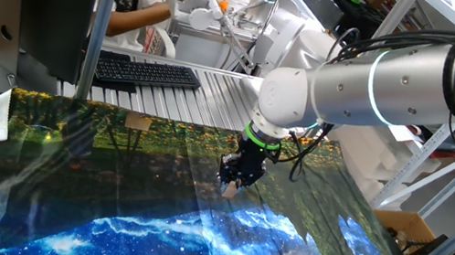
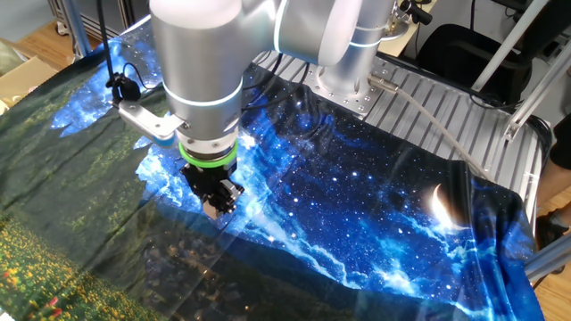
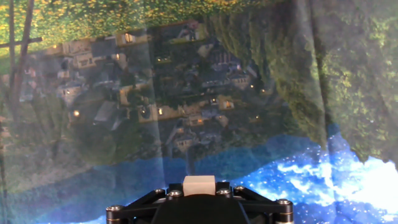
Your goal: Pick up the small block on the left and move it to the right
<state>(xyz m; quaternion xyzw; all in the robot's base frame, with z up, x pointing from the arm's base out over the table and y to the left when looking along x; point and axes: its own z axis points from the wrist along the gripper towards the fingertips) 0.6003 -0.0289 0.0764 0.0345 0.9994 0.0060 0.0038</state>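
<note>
Small block (image 3: 199, 184) sits pinched between the fingers of the gripper (image 1: 235, 184), right at the fingertips, lifted just clear of the printed cloth (image 2: 375, 223). Gripper points straight down. Beyond, keyboard (image 1: 146, 71) on the slatted table (image 1: 213, 102).

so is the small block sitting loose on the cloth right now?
No, the small block is clamped in the gripper, as the hand view shows.
</note>
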